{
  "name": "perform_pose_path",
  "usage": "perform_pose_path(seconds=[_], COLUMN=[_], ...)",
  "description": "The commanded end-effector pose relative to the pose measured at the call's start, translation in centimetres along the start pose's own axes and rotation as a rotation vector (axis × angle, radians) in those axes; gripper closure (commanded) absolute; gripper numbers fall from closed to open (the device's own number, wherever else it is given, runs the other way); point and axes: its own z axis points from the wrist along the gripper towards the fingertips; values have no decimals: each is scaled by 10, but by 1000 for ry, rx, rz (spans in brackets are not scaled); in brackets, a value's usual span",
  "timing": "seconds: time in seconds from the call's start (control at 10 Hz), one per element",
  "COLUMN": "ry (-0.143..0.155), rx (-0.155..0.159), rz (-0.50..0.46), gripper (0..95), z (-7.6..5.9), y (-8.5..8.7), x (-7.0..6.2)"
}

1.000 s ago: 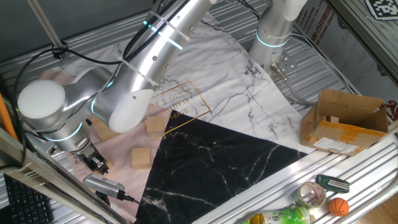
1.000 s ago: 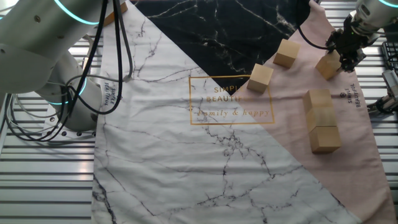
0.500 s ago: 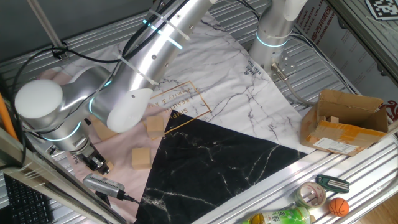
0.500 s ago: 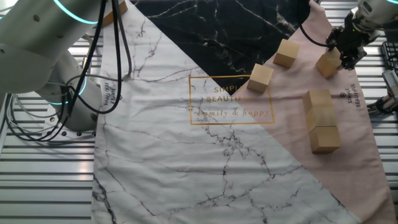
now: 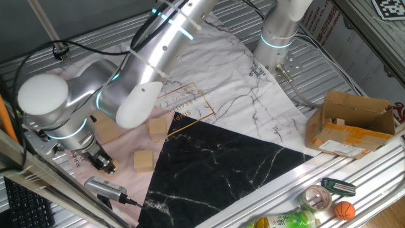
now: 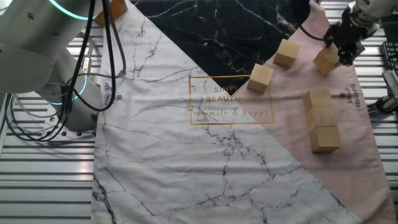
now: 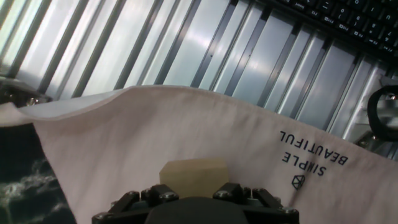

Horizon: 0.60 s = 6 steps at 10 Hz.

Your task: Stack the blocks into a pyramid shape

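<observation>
Arm reaches long across the tabletop (image 6: 37, 180) from its base (image 5: 276, 39), elbow bent over the cloth (image 6: 205, 155), wrist pointing down at the pink corner of the cloth. End effector (image 6: 344, 48) is closed on one block (image 6: 326, 59), fingers clamped on its sides; the held block looks tilted and slightly off the cloth, can't tell for sure. Hand view shows that same block's top (image 7: 194, 176) between the jaws, above pink cloth printed "SIMPLE BEAUTIFUL". In one fixed view the end effector (image 5: 103, 162) sits low at the near-left cloth edge, block mostly hidden by it. Other blocks: two loose ones (image 6: 286, 53) (image 6: 260, 78) near the black/pink border, apart from each other; a row of touching blocks (image 6: 322, 120) on the pink part, exact count unclear. Cardboard box (image 5: 350, 123) sits well apart on the far side of the tabletop.
</observation>
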Motion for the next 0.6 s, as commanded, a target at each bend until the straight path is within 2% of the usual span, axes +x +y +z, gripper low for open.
perform_pose_path(seconds=[0.1,0.4,0.6], ry=[12,42,60], rx=[3,-1,8], rz=[-25,-92,-117], gripper=[950,950,950], z=[-10,-17,-18], y=[6,5,4], x=[9,15,17])
